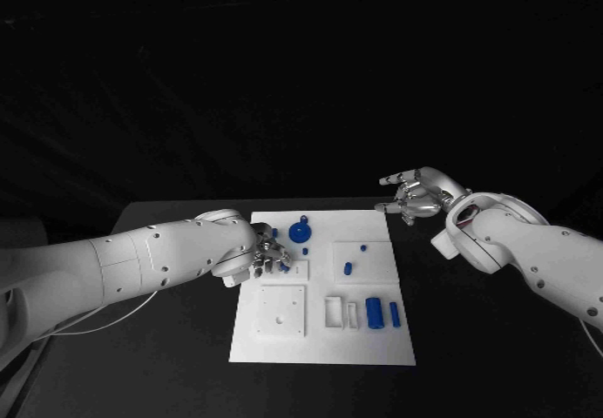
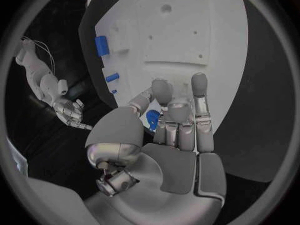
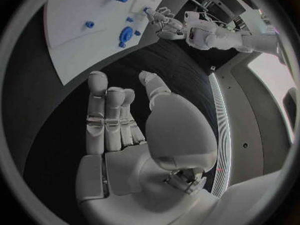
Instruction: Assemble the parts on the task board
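The left robot hand point(image 1: 258, 255) rests at the board's point(image 1: 377, 348) left edge, pinching a small blue part point(image 2: 152, 119). The right robot hand point(image 1: 415, 196), empty with fingers apart, hovers off the board's far right corner. Recommended: align the part squarely over its seat before pressing, keeping the board steady.

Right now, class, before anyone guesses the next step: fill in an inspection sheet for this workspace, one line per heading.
Surface: black table, dark and matte.
Job's things: white task board in the middle; blue round part near its far edge, two blue cylinders in the near section, small blue pieces between.
Clutter: nothing seen.
Hands: left hand over the board's left edge, fingers at a small blue part, hold unclear; right hand raised beyond the board's far right corner, holding nothing.
Cables: thin pale cable under the left arm.
Surroundings: dark backdrop.
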